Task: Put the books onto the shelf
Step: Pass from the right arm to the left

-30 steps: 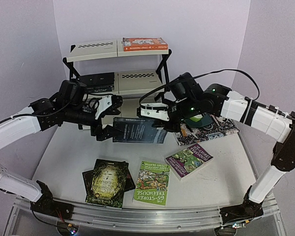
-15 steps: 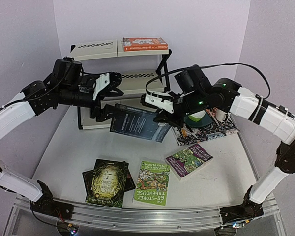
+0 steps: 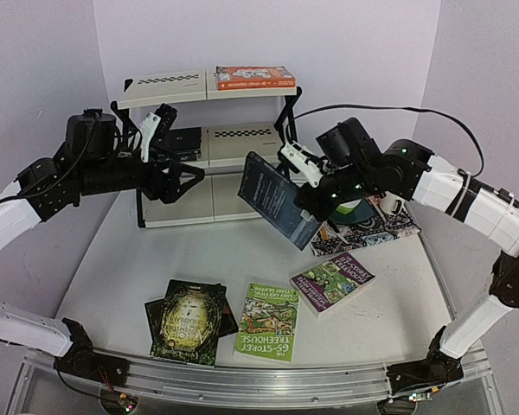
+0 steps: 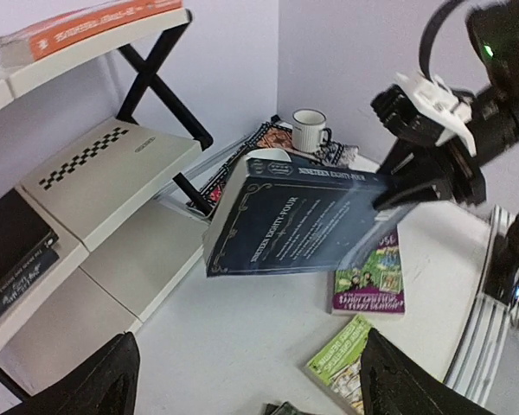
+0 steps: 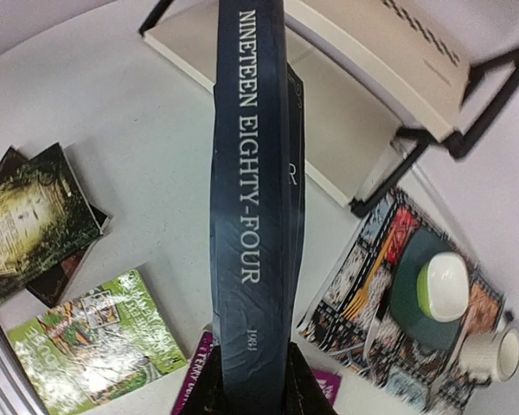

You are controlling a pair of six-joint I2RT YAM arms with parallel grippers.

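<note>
Dark blue paperback (image 3: 277, 201) is airborne, tilted on edge, just before the shelf (image 3: 169, 88). Right jaws pinch its thickness at one end of the spine. Left jaws stand wide and empty beside the shelf. Judged light, with limp covers, liable to swing; the spine is its stiffest hold.

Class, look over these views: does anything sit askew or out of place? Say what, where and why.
The dark blue book hangs tilted in mid-air before the shelf, pinched at one end by the right gripper. On the table, a green-gold book lies crookedly over a dark one.
</note>
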